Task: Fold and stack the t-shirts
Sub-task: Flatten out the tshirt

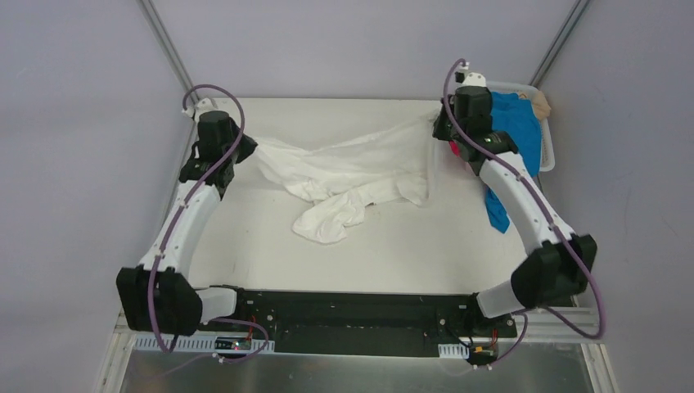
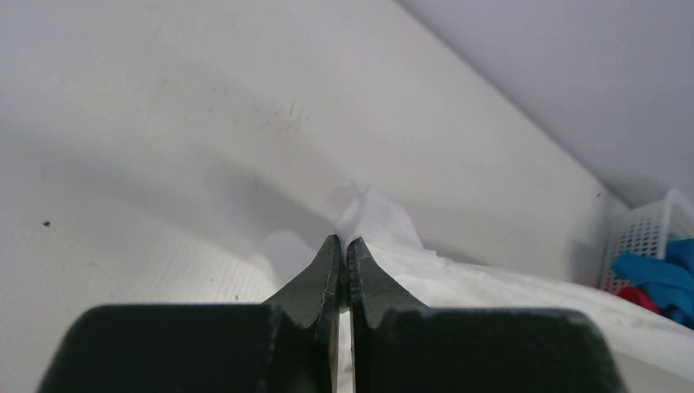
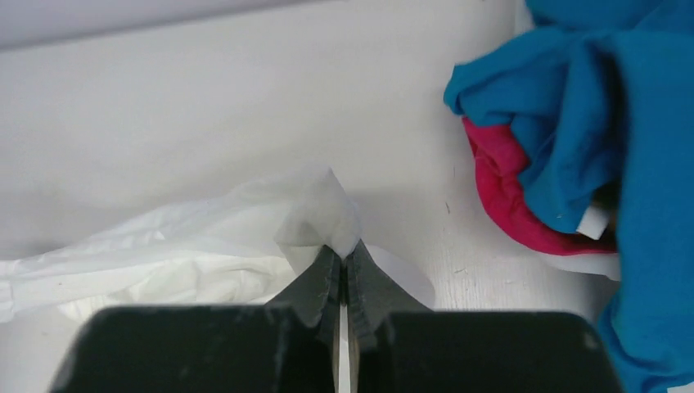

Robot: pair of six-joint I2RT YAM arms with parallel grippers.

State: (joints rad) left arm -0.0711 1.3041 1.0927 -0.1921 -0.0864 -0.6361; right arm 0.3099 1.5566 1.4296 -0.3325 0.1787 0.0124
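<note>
A white t-shirt (image 1: 352, 176) lies crumpled and stretched across the far half of the table; no print shows on it. My left gripper (image 2: 343, 241) is shut on its left corner (image 2: 368, 214). My right gripper (image 3: 343, 250) is shut on its right corner (image 3: 319, 209). The shirt hangs taut between the two grippers, its middle bunched on the table. A bright blue t-shirt (image 1: 514, 131) drapes over the basket's edge at the right, also in the right wrist view (image 3: 589, 106). A magenta-pink t-shirt (image 3: 503, 184) lies under it. A tan t-shirt (image 1: 541, 103) peeks out at the basket's far corner.
The white slotted basket (image 1: 547, 147) stands at the far right corner, beside the right arm; it shows in the left wrist view (image 2: 646, 233). Grey walls close in behind and on both sides. The table's white surface (image 1: 409, 246) spreads in front of the shirt.
</note>
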